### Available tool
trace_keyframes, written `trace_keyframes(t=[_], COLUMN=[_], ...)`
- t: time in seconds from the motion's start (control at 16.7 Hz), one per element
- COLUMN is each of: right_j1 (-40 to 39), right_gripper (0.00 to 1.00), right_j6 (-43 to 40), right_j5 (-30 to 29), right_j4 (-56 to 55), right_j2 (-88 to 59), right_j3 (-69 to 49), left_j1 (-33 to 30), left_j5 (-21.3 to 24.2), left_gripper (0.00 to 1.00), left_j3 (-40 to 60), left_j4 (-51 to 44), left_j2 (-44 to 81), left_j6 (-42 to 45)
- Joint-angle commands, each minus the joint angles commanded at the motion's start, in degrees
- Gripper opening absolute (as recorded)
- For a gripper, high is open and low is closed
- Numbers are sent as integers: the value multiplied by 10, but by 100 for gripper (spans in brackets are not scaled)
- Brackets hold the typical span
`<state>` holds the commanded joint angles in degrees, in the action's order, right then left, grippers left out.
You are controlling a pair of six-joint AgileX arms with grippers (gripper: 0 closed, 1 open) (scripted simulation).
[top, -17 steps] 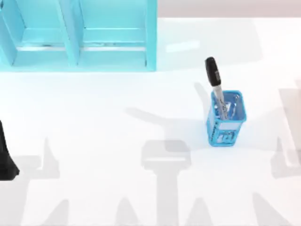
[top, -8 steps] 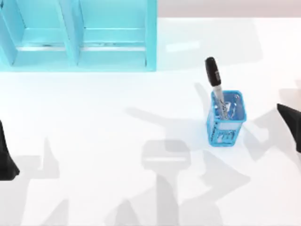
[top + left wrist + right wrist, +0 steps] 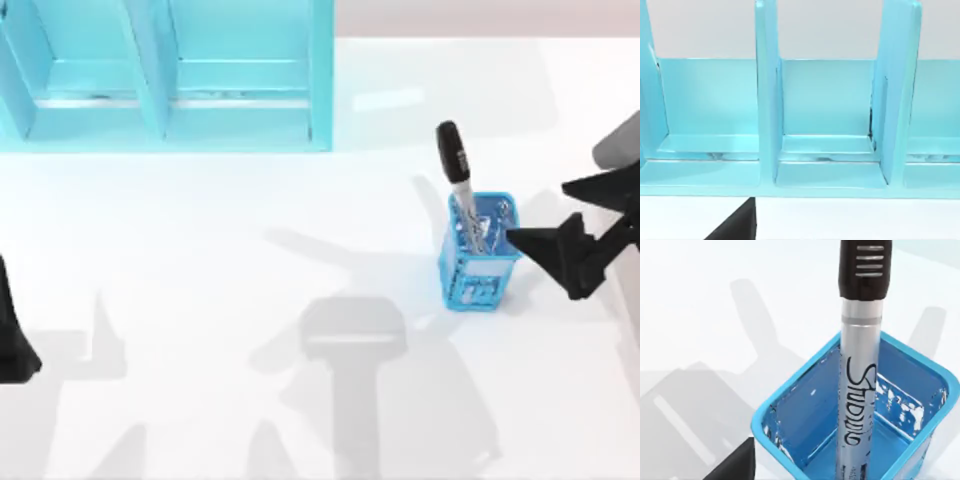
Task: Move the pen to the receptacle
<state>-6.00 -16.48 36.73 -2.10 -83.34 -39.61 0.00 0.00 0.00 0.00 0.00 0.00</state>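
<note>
Currently the pen [image 3: 455,170] stands tilted in the blue cup [image 3: 480,262] near the surface's right edge, cap up, easy to grab. Right gripper [image 3: 545,215] sits beside the cup, jaws spread, presumably lining up. Left gripper [image 3: 12,335] parked at left edge.

One black-capped, grey-barrelled marker pen [image 3: 458,180] is standing in one small blue solid-walled cup [image 3: 480,256]. One light-blue divided shelf rack [image 3: 165,75] is sitting on one white counter [image 3: 200,300]. Two black robot hands are showing: left hand [image 3: 12,335], right hand [image 3: 548,225].
</note>
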Motion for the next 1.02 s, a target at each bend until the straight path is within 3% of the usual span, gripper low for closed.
trace_keyframes(t=[0.48, 1.02], right_j1=[-5, -101], right_gripper=[100, 100], right_j6=[1, 77], right_j5=[5, -69], right_j4=[-9, -176], right_j2=[-28, -226], right_j3=[-12, -82], left_j1=[0, 0], left_j5=[0, 0], left_gripper=[100, 100], left_j3=[0, 0], left_j4=[0, 0], left_j2=[0, 0], left_j6=[0, 0])
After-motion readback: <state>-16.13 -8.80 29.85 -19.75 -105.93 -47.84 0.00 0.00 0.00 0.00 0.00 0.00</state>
